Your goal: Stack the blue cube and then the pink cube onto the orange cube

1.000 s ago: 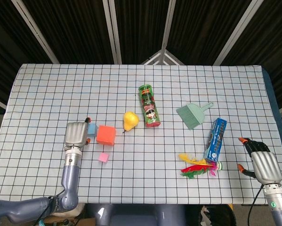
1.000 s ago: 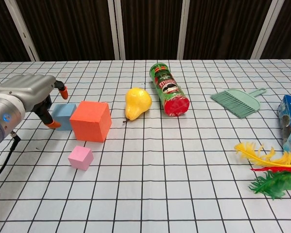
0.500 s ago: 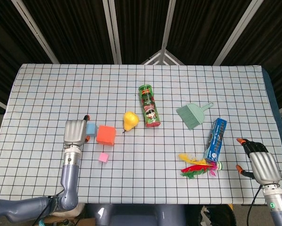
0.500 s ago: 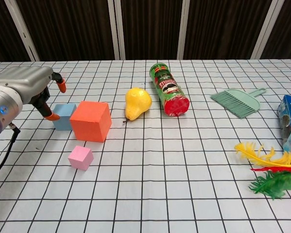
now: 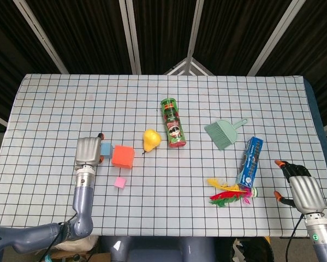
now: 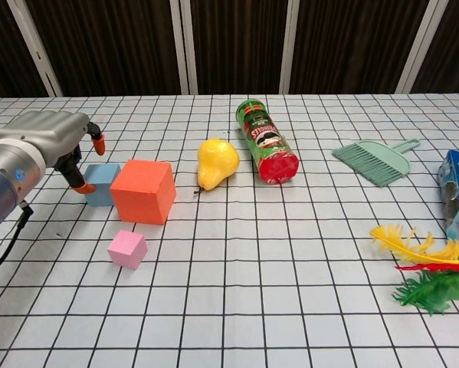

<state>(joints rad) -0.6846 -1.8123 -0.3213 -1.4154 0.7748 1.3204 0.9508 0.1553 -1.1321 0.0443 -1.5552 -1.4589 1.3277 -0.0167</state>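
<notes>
left hand (image 6: 49,138) fingers (image 6: 97,141) apart, empty | blue cube (image 6: 101,184) touching orange cube (image 6: 142,191) | pear (image 6: 215,162) just beside

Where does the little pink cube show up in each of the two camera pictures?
Head view: pink cube sits lower left, just below the orange cube.
Chest view: pink cube sits left of centre, in front of the orange cube.
Shared landmark: the orange cube, right beside it in both views.
</notes>
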